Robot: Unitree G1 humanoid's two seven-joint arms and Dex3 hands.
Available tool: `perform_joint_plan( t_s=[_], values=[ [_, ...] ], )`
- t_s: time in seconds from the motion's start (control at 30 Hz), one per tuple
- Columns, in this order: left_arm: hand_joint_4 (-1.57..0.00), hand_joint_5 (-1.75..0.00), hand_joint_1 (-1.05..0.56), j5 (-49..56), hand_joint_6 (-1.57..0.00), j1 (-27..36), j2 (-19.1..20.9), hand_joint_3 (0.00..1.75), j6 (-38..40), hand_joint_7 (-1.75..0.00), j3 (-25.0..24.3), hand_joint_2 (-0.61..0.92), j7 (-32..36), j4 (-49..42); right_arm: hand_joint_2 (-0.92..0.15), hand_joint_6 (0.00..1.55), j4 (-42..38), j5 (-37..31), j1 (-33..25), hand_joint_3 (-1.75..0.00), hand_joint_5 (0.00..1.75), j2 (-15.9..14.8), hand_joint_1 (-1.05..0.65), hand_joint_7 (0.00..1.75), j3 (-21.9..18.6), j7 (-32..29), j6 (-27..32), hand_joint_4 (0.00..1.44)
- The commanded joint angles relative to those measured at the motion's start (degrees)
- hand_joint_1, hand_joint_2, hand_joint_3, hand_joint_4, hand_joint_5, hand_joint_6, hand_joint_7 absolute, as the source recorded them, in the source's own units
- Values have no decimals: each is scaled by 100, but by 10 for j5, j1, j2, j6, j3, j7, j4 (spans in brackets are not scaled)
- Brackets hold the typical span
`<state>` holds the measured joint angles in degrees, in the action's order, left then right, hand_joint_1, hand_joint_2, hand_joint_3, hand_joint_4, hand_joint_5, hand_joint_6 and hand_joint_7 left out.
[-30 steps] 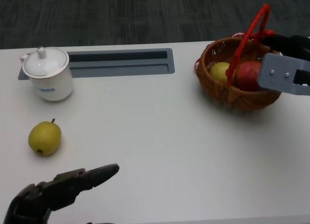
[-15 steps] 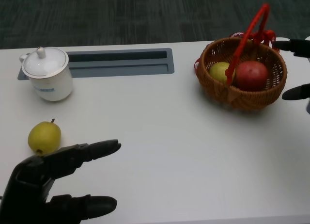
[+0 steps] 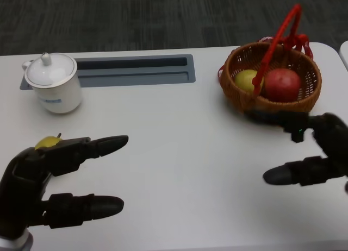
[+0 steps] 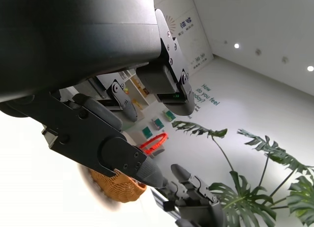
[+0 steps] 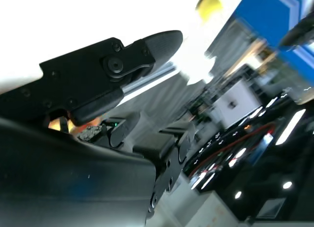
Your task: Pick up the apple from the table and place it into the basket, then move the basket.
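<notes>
I am holding both hands over the white table [image 3: 179, 153], fingers spread and gripping nothing: my left hand [image 3: 51, 188] is hovering high at the near edge, hiding most of a pear [image 3: 48, 142], and my right hand [image 3: 312, 150] is sitting just in front of the basket [image 3: 272, 101]. The apple [image 3: 281, 84] is lying inside the basket. A lidded cup [image 3: 53, 82] is standing beside a grey recessed slot [image 3: 133, 70]; dark carpet [image 3: 136, 17] is showing beyond.

The round brown woven wicker basket [image 3: 270, 101] looks rough, its thin red handle [image 3: 279, 38] like smooth plastic. The white lidded ceramic cup [image 3: 53, 82] is glossy; the white bench [image 3: 179, 153] smooth and matt.
</notes>
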<state>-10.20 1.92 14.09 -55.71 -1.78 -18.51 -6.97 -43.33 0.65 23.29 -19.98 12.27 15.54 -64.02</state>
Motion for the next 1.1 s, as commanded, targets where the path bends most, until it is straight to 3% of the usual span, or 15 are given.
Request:
perform_joint_plan(
  t_s=[0.03,0.23,0.47,1.1],
  values=[
    [-93,-2,-38,-4,-84,-4,13,0,4,-1,-7,71,-9,-6,-80,62,6,32,-6,0,1,36,-46,0,9,40,2,70],
    [-94,-2,-36,-13,-85,6,18,0,14,-1,-6,70,-13,1,-81,61,-30,1,-1,-1,1,92,-46,1,8,55,-29,69],
    [-95,-3,-38,-28,-87,12,23,0,11,-2,-10,71,-29,-2,-81,62,-54,-45,2,0,0,132,-45,0,6,40,-42,69],
    [-100,-4,-39,-38,-92,9,19,0,-25,-2,-7,72,-55,-34,-81,62,-73,-84,1,0,0,149,-44,0,-1,10,-64,70]
  ],
)
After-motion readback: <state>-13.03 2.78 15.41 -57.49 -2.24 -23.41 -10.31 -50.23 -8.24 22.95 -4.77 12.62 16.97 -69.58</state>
